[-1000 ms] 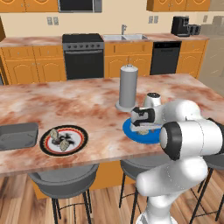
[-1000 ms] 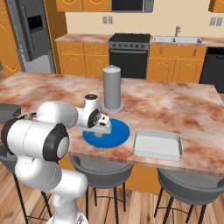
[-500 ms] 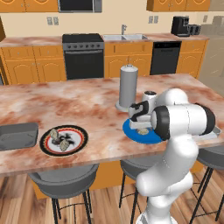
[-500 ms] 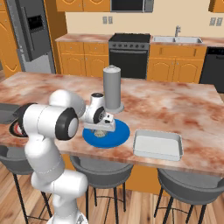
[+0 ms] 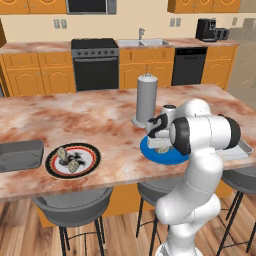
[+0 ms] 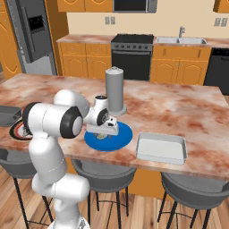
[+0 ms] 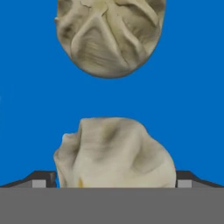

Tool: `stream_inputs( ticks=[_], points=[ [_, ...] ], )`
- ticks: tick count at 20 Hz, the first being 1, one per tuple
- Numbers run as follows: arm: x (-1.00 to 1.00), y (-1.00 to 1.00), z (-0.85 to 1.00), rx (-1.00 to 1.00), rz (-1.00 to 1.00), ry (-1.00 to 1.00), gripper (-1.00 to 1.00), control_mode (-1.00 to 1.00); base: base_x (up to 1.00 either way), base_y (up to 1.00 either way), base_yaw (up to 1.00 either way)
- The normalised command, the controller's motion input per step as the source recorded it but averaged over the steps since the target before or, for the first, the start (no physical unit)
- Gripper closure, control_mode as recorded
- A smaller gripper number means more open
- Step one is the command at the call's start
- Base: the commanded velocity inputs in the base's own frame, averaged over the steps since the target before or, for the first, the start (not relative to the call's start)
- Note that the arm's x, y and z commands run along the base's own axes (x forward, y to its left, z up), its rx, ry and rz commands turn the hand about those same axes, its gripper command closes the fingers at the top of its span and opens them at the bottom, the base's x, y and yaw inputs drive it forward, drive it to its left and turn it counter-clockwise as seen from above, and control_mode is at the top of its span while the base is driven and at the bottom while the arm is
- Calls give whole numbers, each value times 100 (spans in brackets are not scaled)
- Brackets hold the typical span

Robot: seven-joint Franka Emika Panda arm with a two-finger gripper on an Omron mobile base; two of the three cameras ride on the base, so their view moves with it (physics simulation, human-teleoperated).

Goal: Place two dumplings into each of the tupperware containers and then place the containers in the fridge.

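near dumpling [image 7: 114,153]: lies on the blue plate [image 7: 192,87], between the two dark fingertips [image 7: 41,178] at the bottom of the hand view; each tip sits just beside one flank.
far dumpling [image 7: 109,37]: on the same plate, a little apart from the near one, higher in the hand view.
other dumplings [image 5: 69,160]: a small cluster on the black-red rimmed plate [image 5: 52,169], well to the left on the table.
blue plate: on the table [image 5: 75,117] near its front edge, just in front of the grey canister [image 5: 147,100].
pincer [image 5: 160,141]: down low over the blue plate, fingers spread to either side of the near dumpling; whether they press on it cannot be told.
dark container [image 5: 19,155]: on the table at the far left of the left base view, just beside the rimmed plate.
pale container [image 6: 162,147]: on the table just right of the blue plate in the right base view, near the front edge.
fridge [image 6: 32,38]: tall and silver-grey, at the back left of the right base view, well apart from the table.
oven [image 5: 95,65]: black, at the back wall beside the sink [image 5: 142,42].
stools [image 5: 72,204]: grey, under the table's front edge.
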Motion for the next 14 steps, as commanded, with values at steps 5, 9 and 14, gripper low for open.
stream_inputs(
  ticks=[5,9,14],
  points=[
    [0,0,-11,0,0,7,-100,-100,0,0,0],
    [0,0,-22,0,0,6,-100,-100,0,0,0],
    [0,0,-25,0,0,4,100,-100,0,0,0]
  ],
)
